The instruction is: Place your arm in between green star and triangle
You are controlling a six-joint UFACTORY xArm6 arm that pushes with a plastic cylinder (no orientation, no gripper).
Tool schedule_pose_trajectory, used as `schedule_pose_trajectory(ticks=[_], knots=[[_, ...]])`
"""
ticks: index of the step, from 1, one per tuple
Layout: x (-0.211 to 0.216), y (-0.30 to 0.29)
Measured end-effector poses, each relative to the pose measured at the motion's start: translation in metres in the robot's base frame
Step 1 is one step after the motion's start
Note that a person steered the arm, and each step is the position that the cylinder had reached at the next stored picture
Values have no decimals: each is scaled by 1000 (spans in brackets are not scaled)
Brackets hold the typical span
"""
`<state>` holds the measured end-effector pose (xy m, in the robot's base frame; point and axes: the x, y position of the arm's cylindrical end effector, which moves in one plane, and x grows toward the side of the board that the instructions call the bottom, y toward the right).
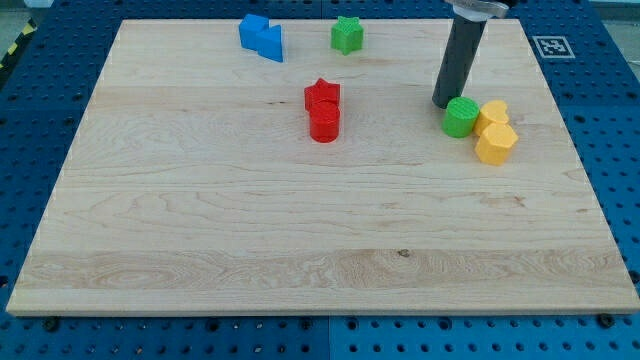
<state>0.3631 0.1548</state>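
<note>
The green star (347, 34) sits near the view's top, just right of the middle. Two blue blocks touch at the top left: a blue cube-like block (253, 29) and a blue block that looks like the triangle (271, 44). My tip (444, 104) rests on the board at the view's right, far right of and below the green star. It stands right next to the upper left side of a green cylinder (460, 117). The rod rises from the tip to the view's top edge.
A red star (323, 95) and a red cylinder (324, 123) touch near the board's middle. Two yellow blocks (492, 112) (496, 144) sit against the green cylinder's right side. The wooden board (250, 240) lies on a blue pegboard table.
</note>
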Motion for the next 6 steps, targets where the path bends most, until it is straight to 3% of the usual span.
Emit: schedule_pose_trajectory(ticks=[1,3,5,6], knots=[[-11,-21],[-40,-128],[-106,-172],[-107,-181]])
